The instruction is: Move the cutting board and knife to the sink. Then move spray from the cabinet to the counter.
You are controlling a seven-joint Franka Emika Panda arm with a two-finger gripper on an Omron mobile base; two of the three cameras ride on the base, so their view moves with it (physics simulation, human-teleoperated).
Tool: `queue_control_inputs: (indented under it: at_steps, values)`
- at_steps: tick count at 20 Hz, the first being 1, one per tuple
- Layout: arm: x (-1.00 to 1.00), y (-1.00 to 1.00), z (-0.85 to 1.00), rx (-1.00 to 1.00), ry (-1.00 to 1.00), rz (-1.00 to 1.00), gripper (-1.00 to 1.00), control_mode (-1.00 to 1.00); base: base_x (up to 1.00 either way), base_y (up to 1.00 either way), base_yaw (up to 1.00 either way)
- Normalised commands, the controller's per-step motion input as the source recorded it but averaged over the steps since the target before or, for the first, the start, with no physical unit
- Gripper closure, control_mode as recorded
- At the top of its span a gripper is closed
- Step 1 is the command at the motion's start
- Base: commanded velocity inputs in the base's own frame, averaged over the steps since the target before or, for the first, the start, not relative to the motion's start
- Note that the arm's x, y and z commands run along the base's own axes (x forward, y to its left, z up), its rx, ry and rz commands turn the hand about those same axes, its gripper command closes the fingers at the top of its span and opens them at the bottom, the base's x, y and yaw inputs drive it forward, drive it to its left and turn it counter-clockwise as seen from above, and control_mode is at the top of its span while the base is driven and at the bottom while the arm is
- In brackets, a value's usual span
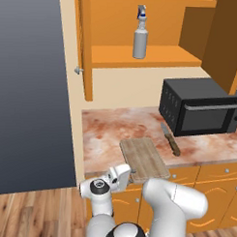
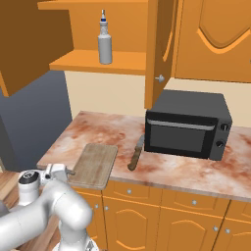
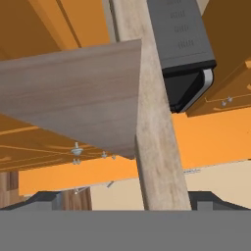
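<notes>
Straddling board's (image 1: 144,159) overhanging edge at counter (image 1: 105,132) front, gripper (image 1: 129,178) gapes wide (nothing clamped); knife (image 1: 170,139) beside board, near microwave (image 1: 200,106); spray (image 1: 140,35) on cabinet (image 1: 142,56) shelf.

No legible text, label, brand, number or sign appears in any view. The spray bottle (image 1: 139,41) carries no readable label. The microwave oven (image 2: 188,124) shows two round knobs on its front panel, unmarked at this resolution, and a plain dark door. The cutting board (image 2: 94,164), the knife (image 2: 136,154), the cabinet doors (image 2: 213,39) and the marbled tabletop (image 1: 110,127) bear only grain, panel relief and veining, not lettering.
</notes>
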Motion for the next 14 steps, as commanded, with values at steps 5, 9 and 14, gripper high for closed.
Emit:
queue_control_inputs:
  at_steps: [5, 9, 14]
  values:
    - [0.00, -0.11, 0.00, 0.00, 0.00, 0.00, -1.00, -1.00, 0.00, 0.00, 0.00]
    - [0.00, -0.10, 0.00, 0.00, 0.00, 0.00, -1.00, -1.00, 0.00, 0.00, 0.00]
    - [0.00, -0.08, 0.00, 0.00, 0.00, 0.00, 1.00, -1.00, 0.00, 0.00, 0.00]
